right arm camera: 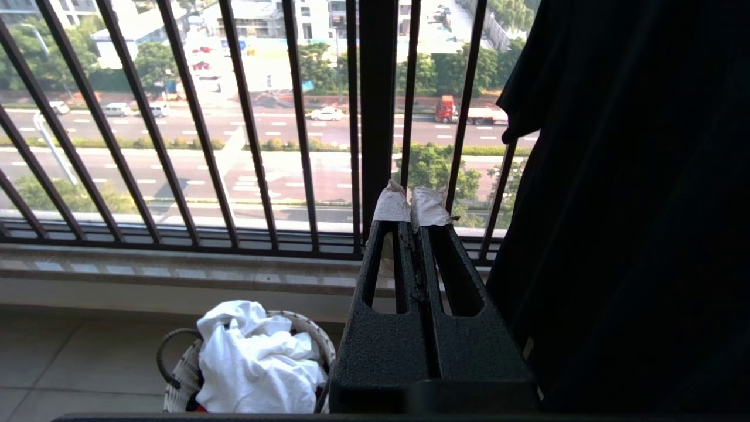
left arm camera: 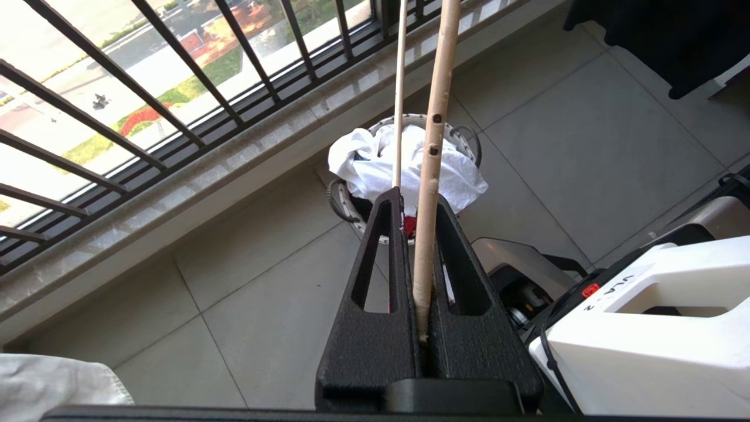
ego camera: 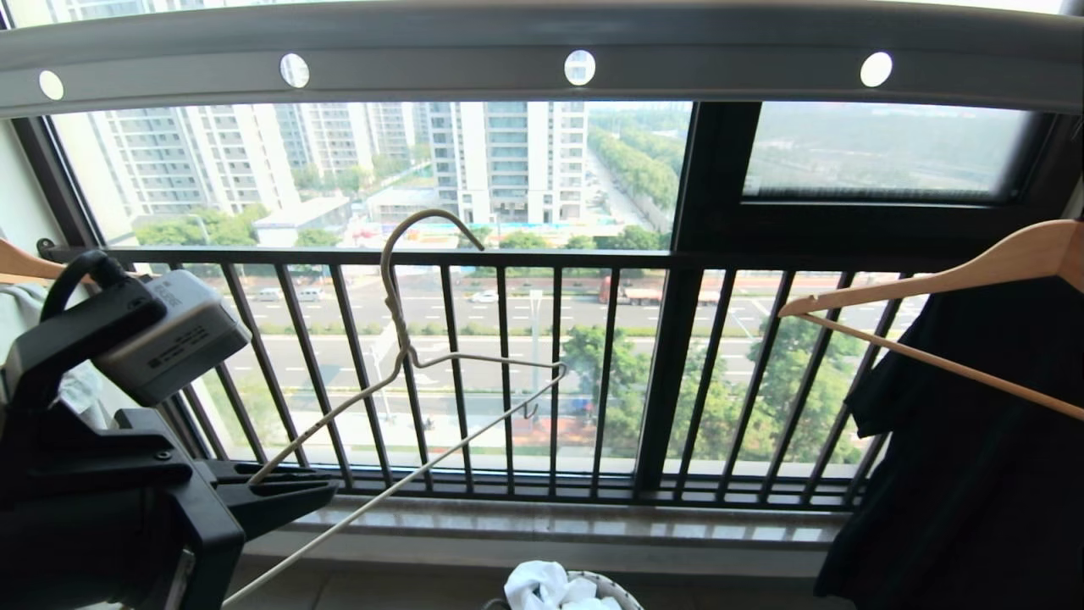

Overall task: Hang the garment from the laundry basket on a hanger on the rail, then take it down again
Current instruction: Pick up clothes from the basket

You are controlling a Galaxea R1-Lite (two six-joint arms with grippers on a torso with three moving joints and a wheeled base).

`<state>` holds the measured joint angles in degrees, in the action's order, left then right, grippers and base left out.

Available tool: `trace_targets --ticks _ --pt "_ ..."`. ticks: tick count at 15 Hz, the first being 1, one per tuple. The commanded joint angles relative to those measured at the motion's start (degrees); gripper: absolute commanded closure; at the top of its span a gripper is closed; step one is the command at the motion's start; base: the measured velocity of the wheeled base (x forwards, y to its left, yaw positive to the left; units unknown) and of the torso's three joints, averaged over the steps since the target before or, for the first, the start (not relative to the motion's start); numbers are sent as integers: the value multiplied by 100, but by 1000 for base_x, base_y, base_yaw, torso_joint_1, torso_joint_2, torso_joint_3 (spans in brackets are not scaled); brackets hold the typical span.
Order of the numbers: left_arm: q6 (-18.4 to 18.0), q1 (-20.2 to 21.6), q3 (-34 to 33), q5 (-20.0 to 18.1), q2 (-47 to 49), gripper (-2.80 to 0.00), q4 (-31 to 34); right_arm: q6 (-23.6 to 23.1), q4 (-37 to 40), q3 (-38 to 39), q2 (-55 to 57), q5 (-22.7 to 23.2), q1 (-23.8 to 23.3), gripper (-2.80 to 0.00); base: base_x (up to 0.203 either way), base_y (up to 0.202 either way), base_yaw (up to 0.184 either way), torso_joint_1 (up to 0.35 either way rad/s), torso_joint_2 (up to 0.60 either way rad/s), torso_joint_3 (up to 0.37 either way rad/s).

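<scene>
The thin cream hanger (ego camera: 405,349) is held up in front of the window, tilted, with its hook well below the grey rail (ego camera: 423,51). My left gripper (ego camera: 326,490) is at lower left, shut on one end of the hanger's rod (left arm camera: 430,176); the left gripper (left arm camera: 419,202) is up to the left of the basket. The white garment (left arm camera: 375,164) lies crumpled in the round white laundry basket (left arm camera: 340,202) on the floor below the sill. My right gripper (right arm camera: 411,205), with taped tips, is shut on nothing and stays up higher than the basket, beside the black garment.
A light-wood hanger (ego camera: 931,280) carries a black garment (ego camera: 974,466) at the right. Another wooden hanger's tip (ego camera: 25,264) shows at far left. Black window bars (ego camera: 508,373) and a stone sill (ego camera: 550,521) lie ahead. The robot's base (left arm camera: 644,316) is near the basket.
</scene>
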<state>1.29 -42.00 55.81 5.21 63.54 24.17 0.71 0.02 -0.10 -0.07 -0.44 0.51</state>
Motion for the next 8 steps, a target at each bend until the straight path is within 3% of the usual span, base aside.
trace_targets --ticks 1,8 --pt "3 -2 0 7 5 0 17 0 -2 1 7 0 2 0 0 0 0 -97 193 100" --pt "-6 4 0 7 -38 0 8 0 -2 1 7 0 2 0 0 0 0 -115 258 135"
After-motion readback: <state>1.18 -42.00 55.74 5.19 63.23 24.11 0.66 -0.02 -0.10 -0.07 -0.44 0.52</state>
